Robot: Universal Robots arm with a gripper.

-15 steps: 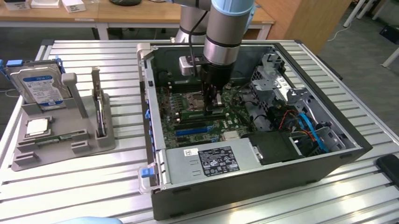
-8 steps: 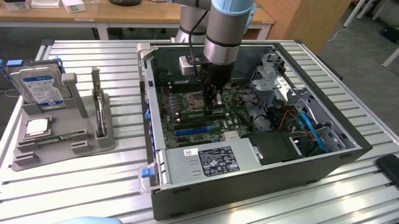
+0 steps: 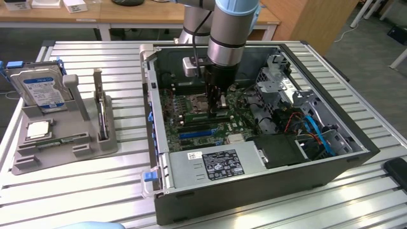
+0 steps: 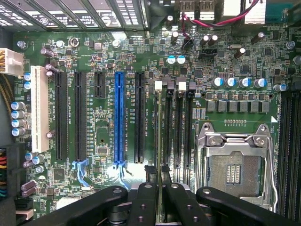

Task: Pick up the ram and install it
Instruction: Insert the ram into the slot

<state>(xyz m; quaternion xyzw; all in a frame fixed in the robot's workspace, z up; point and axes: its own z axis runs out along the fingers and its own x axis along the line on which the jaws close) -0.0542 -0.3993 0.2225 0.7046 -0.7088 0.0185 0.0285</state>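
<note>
**Ram [image 4: 159, 136] pinched in the fingers [image 4: 149, 175], lined up at the memory slots**

On the exterior view's left, on the slatted tabletop [image 3: 95, 191]: grey holder tray [image 3: 109, 143], with the hard drive [image 3: 41, 90] standing upright in it and the processor chip [image 3: 38, 130] lying flat just below.

At the centre of that frame: open computer case [image 3: 254, 191], arm reaching straight down inside, gripper [image 3: 218, 106] low over the motherboard [image 3: 190, 121].

From the wrist: ram seen edge-on as a thin green line, clamped between the two dark fingers. Runs along the memory slot with the white latch [image 4: 158, 86], between the blue expansion slot [image 4: 119, 117] and the processor socket [image 4: 235, 174].

Progress, as a judgement: pick-up done, stick carried into the case and aligned with its slot. Seating unconfirmed. Cannot tell whether the lower edge hovers, touches or sits pressed home, nor whether the latches have closed. Not yet done: fingers off the stick.
</note>
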